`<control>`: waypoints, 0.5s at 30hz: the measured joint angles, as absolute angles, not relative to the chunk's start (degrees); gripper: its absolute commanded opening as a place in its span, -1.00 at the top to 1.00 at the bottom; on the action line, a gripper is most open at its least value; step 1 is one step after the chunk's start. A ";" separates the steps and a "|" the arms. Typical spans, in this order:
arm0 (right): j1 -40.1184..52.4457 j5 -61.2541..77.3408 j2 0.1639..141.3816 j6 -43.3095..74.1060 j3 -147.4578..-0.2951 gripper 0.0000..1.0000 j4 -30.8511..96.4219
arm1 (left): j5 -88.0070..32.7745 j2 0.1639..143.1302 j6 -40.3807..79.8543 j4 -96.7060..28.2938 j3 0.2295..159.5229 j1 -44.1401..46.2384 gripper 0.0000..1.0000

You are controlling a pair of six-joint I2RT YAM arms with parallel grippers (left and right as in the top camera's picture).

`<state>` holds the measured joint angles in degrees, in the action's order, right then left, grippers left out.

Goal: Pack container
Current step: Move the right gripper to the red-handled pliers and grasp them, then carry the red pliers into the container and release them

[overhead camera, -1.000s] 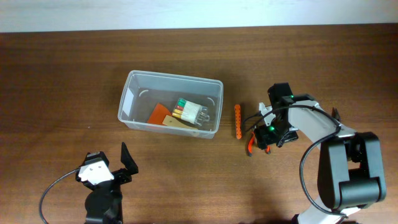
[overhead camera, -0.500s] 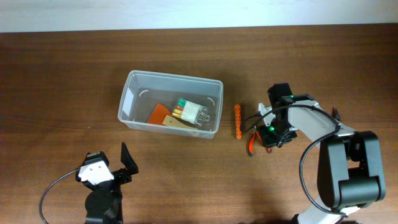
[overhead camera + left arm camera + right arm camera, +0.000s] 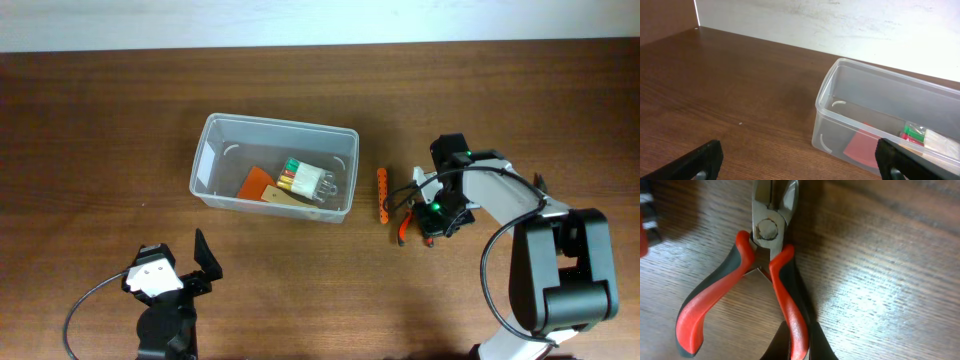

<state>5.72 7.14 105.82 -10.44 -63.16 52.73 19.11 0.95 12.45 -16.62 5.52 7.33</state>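
Note:
The container [image 3: 214,160] is a clear plastic tub left of the table's middle; in the left wrist view the container [image 3: 850,80] stands ahead to the right. Red-and-black pliers [image 3: 403,228] lie on the wood to its right. My right gripper [image 3: 430,222] sits over them. In the right wrist view the pliers [image 3: 765,230] fill the frame, and my right gripper [image 3: 796,337] is shut on their right-hand handle. My left gripper [image 3: 178,264] rests near the front left, and in its own view the left gripper [image 3: 800,167] is open with nothing between its fingers.
Inside the tub lie an orange card [image 3: 256,184] and a small clear box of coloured bits [image 3: 305,180]. An orange stick-shaped tool [image 3: 382,194] lies between the tub and the pliers. A white wall borders the table's far edge.
The right gripper has closed on one handle of the pliers, and the pliers have shifted slightly. The left arm has not moved.

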 measured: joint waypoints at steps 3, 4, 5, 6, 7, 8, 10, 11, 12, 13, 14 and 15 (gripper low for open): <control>5.72 7.22 106.37 -10.46 -67.88 0.92 55.99 | 19.11 0.95 12.45 -16.62 5.52 7.33 -0.99; 5.72 7.25 106.41 -10.44 -70.85 0.92 57.58 | 19.11 0.95 12.45 -16.62 5.52 7.33 -0.99; 5.72 7.27 106.41 -10.44 -73.65 0.92 59.05 | 19.11 0.95 12.45 -16.62 5.52 7.33 -0.98; 5.72 7.27 106.50 -10.46 -76.55 0.92 60.53 | 19.11 0.95 12.45 -16.62 5.52 7.33 -0.99; 5.72 7.29 106.50 -10.46 -78.96 0.92 61.84 | 19.11 0.95 12.45 -16.62 5.52 7.33 -0.98; 5.74 7.46 106.67 -10.46 -83.31 0.92 64.42 | 19.11 0.95 12.45 -16.60 5.52 7.33 -0.99; 5.89 7.46 106.69 -10.63 -89.06 0.92 66.89 | 19.14 0.95 12.45 -16.60 5.52 7.33 -0.99; 6.20 7.44 106.69 -10.81 -93.36 0.92 69.06 | 19.11 0.97 12.45 -16.62 5.52 7.33 -0.98; 6.55 7.46 106.65 -10.96 -96.33 0.92 69.87 | 19.11 0.95 12.45 -16.60 5.52 7.33 -0.99; 6.94 7.40 106.63 -11.00 -98.45 0.92 70.74 | 19.09 0.95 12.45 -16.62 5.52 7.33 -0.99; 7.66 7.42 106.67 -11.18 -101.34 0.92 72.10 | 19.11 0.95 12.45 -16.60 5.52 7.33 -0.99; 8.47 7.44 106.67 -11.20 -103.66 0.92 73.12 | 19.09 0.95 12.45 -16.62 5.52 7.33 -0.98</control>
